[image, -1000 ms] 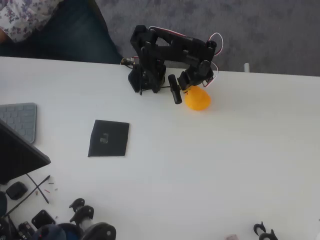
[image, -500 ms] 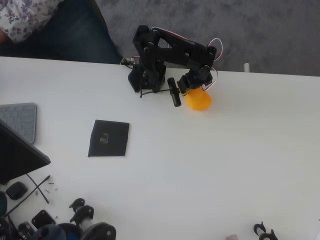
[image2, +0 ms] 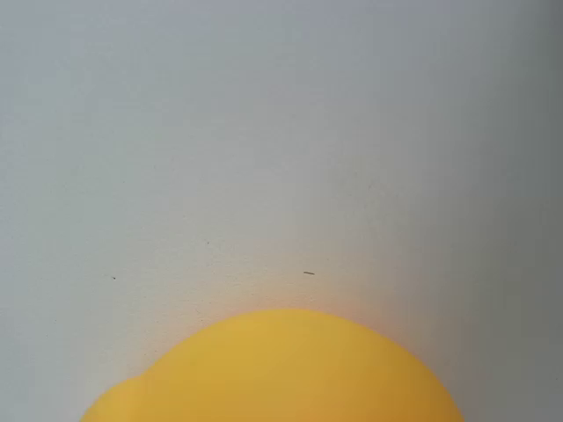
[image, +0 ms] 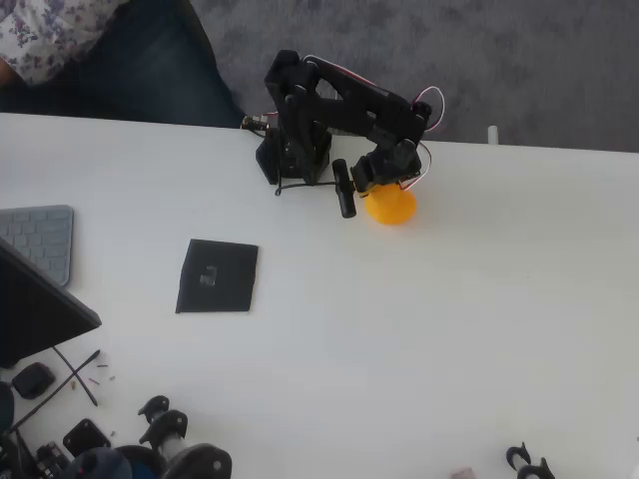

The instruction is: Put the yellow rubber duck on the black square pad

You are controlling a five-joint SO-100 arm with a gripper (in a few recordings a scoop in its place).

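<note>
In the overhead view the gripper sat over the yellow rubber duck — jaw state unclear — well right of the black square pad. In the wrist view the duck filled the bottom edge on the white table.

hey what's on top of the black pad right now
Nothing rests on the black pad except its own small grey mark. The duck sits apart on the white table, partly covered by the claw.

Overhead view: duck on table, under claw, well right of pad.
</note>
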